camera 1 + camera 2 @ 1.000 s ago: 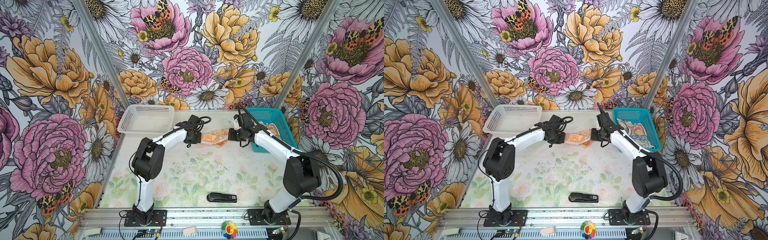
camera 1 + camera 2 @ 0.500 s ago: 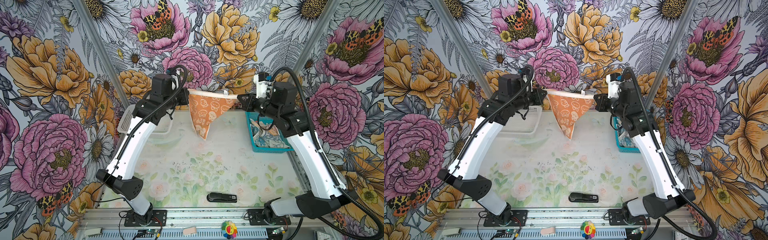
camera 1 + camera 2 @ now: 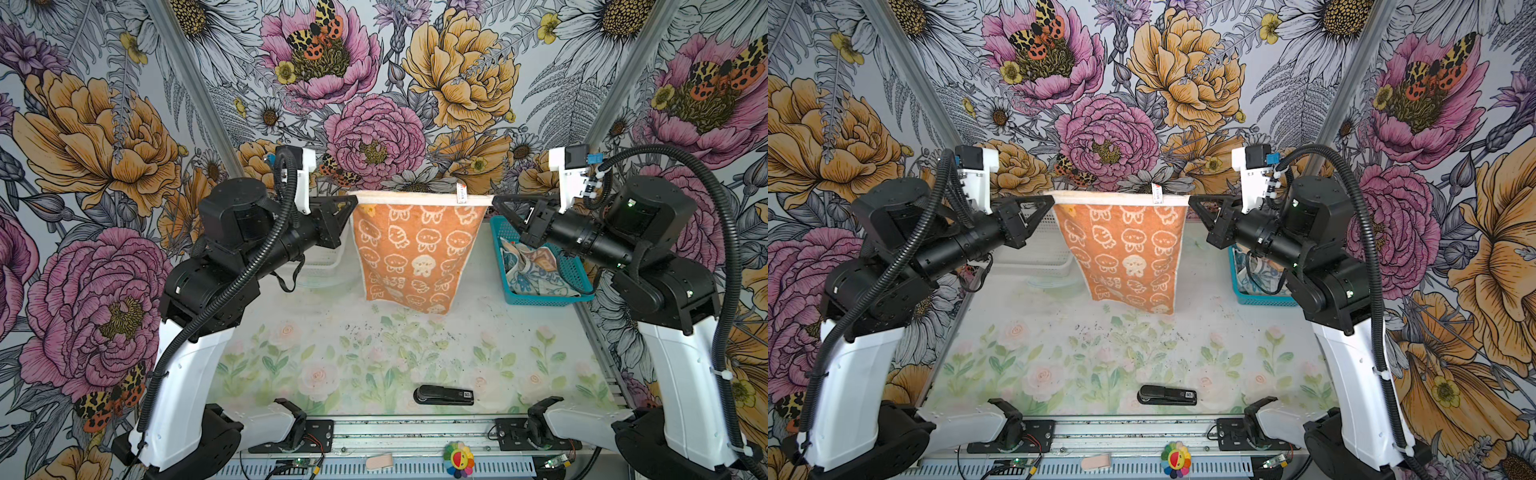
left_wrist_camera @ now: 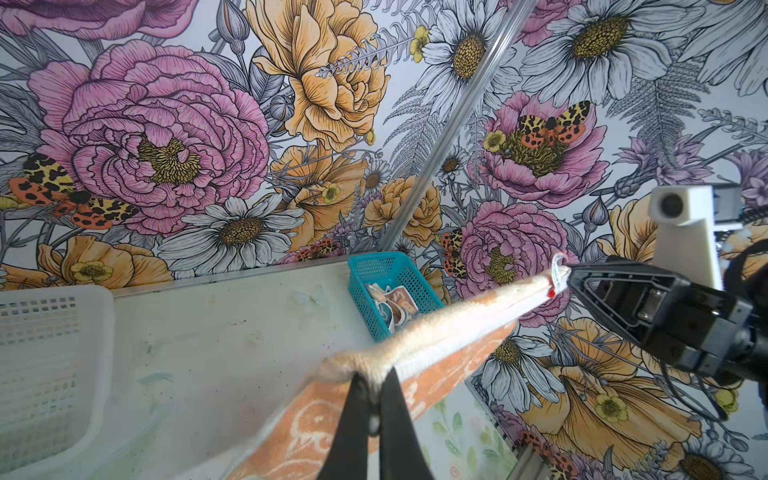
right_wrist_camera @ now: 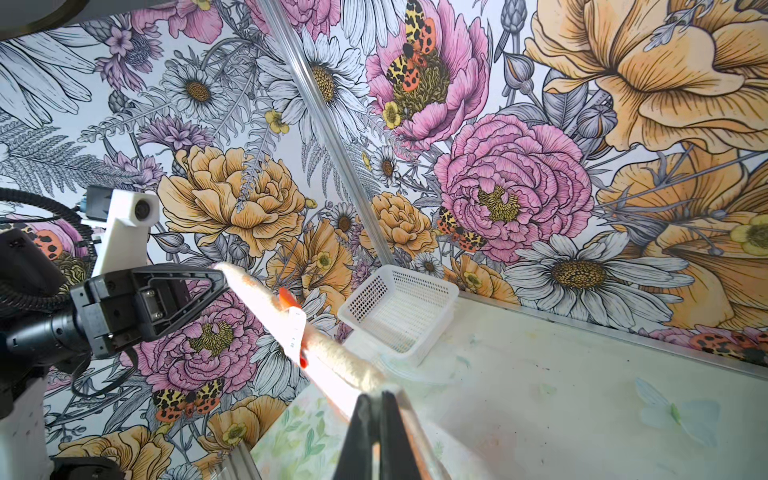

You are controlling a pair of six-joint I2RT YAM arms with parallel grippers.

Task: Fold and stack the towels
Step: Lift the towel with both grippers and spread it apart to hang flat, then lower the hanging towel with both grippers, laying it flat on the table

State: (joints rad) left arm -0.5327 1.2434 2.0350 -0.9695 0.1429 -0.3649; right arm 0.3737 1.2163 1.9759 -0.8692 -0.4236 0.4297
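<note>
both raised grippers, left gripper [image 3: 355, 198] and right gripper [image 3: 494, 200], pinch orange towel [image 3: 415, 253].

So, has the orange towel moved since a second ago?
Yes. The orange towel rose off the table beside the teal basket; its top edge is now above the basket's rim.

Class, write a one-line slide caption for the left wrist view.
Left fingers and right fingers stretch the orange bunny towel taut; teal basket beyond.
</note>
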